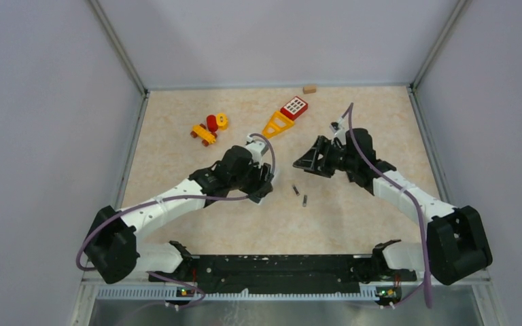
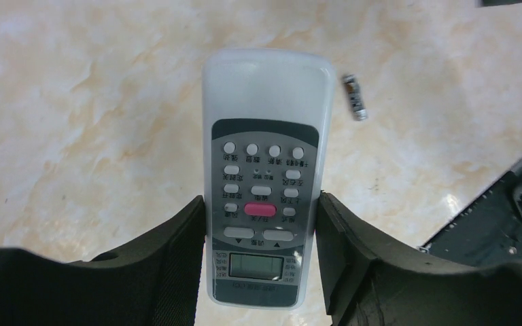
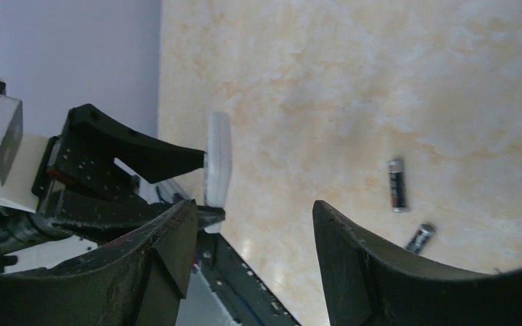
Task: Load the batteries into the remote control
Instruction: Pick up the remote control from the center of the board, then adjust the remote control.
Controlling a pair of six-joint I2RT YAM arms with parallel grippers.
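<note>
The remote control [image 2: 265, 183] sits clamped between the left fingers [image 2: 183, 238], which press on its two long sides at about the level of the pink button [image 2: 260, 209]. Its button face is turned to the left wrist camera, and its small display [image 2: 256, 266] lies at the end nearest the wrist. From the right wrist camera the same remote shows edge-on as a thin white slab. Whether it touches the table [image 1: 353, 224] I cannot tell.

Two batteries are in view (both dark and slim, with paler ends). One battery [image 1: 296, 190] and the second battery [image 1: 304, 200] lie close together but apart on the table, just right of the left fingers and between the two arms. One of them also shows in the left wrist view, beside the far end of the remote.

The right fingers [image 3: 170, 258] stand wide apart with nothing between them, only bare table and the black rail at its edge showing in the gap. They hang near the batteries, on the far side of them from the arm bases.

Toward the back of the table are a yellow and red toy [image 1: 209, 129], an orange and red toy phone [image 1: 287, 114] and, at the far edge, a small wooden block [image 1: 309, 88].
</note>
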